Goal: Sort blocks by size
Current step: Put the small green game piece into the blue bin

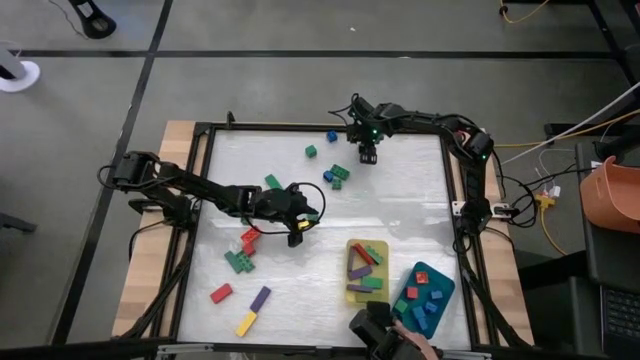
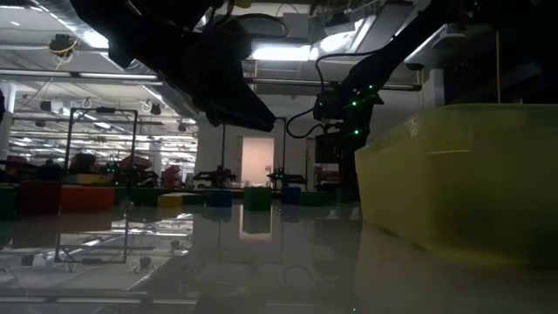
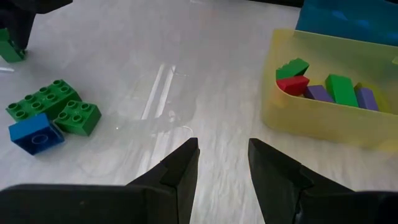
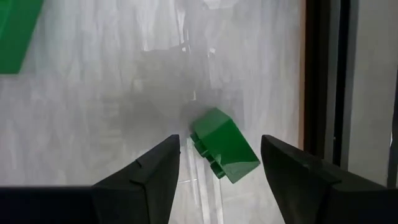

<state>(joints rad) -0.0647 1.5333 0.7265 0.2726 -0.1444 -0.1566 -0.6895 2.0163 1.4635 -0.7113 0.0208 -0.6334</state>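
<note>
Sorting is partly done: the yellow tray (image 1: 366,292) ahead of the left gripper (image 3: 222,163) holds long blocks, and the teal tray (image 1: 441,283) beyond it holds small ones. That gripper hangs empty, jaws apart, over bare table, with three loose blocks (image 3: 51,114) off to one side. The right gripper (image 4: 219,163), jaws apart, has a green block (image 4: 223,145) lying tilted between its fingers, not yet pinched; closing squarely comes next, I judge. Nearby the table frame (image 4: 322,81) crowds it.
</note>
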